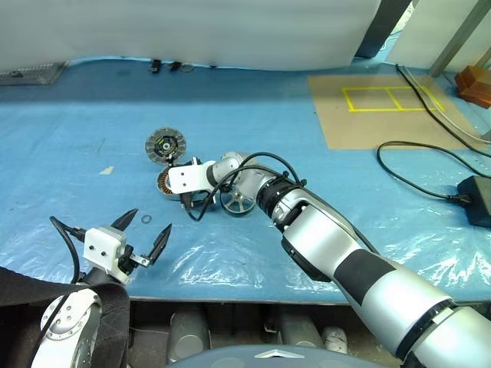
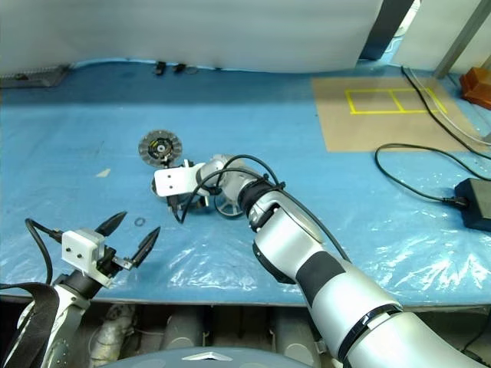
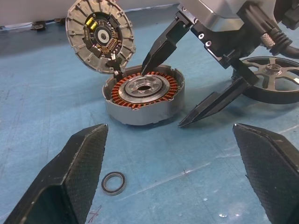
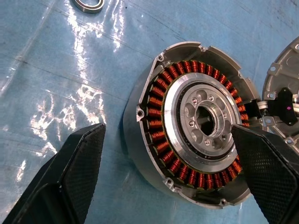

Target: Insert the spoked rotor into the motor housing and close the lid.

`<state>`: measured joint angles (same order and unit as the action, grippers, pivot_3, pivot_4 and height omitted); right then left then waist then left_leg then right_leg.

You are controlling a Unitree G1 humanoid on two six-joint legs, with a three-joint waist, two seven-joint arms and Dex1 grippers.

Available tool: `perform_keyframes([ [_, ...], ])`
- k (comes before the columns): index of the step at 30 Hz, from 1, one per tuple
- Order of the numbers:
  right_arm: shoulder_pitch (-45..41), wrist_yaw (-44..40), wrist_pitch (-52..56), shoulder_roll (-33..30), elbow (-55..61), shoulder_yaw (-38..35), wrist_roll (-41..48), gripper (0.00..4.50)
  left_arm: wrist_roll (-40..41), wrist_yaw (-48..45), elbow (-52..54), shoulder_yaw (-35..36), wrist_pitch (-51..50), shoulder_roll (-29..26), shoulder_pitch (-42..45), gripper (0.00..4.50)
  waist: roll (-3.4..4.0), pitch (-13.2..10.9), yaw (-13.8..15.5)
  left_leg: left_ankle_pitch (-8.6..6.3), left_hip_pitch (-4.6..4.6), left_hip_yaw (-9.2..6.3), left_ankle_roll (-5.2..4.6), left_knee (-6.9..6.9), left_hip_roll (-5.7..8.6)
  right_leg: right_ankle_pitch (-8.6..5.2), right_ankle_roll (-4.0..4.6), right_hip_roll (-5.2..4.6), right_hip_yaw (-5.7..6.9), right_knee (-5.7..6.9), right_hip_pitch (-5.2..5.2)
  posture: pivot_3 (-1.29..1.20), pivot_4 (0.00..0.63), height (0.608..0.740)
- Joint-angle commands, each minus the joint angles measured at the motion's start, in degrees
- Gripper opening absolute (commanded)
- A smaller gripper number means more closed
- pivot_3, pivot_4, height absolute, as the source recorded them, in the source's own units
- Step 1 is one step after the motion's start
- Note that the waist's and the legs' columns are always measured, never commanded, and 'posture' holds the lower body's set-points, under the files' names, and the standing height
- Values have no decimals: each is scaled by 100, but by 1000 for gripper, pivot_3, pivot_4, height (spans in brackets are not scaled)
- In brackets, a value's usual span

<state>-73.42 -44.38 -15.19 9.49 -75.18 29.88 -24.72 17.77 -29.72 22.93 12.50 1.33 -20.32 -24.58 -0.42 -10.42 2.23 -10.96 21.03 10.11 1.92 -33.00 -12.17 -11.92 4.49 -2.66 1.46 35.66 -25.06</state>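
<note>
The motor housing (image 3: 142, 95), a grey cup with copper windings, lies on the blue sheet. Leaning on its far rim, the lid (image 3: 99, 35) stands tilted with its dark ribbed face toward me. The spoked rotor (image 1: 238, 201) lies flat just right of the housing. My right gripper (image 3: 161, 99) is open and angled down over the housing. One fingertip (image 3: 154, 53) hangs above the windings, the other sits outside the wall near the sheet. It holds nothing. My left gripper (image 1: 152, 220) waits open and empty near the table's front edge, pointing at the housing.
A small dark ring (image 3: 113, 183) lies on the sheet between my left gripper and the housing. A brown board (image 1: 383, 107) with yellow tape lies at the far right, where black cables (image 1: 418, 165) lead to a power brick (image 1: 476, 199).
</note>
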Motion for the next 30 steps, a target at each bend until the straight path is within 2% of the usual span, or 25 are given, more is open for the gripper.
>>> perform_keyframes([
  [1,-264,-181,-150,622,103,-187,170,4500,-77,45,154,-1,27,-35,-19,4480,0,0,0,0,0,0,0,0,0,0,0,0,0,0,0,0,150,740],
  [11,-241,-644,390,792,41,-569,492,4500,-127,91,116,7,79,-19,28,4480,0,0,3,0,0,0,0,0,-1,0,1,1,0,1,0,0,150,740],
  [25,-219,-626,663,986,-50,-443,291,4500,-164,52,30,-24,49,-46,126,4480,0,0,9,0,-3,0,0,-1,-2,0,2,0,0,2,2,0,150,740],
  [30,-117,-717,436,969,-35,-231,116,4500,-181,54,2,-47,57,-38,119,4480,0,0,7,0,-4,0,0,-1,-2,0,2,0,0,2,2,0,150,740],
])
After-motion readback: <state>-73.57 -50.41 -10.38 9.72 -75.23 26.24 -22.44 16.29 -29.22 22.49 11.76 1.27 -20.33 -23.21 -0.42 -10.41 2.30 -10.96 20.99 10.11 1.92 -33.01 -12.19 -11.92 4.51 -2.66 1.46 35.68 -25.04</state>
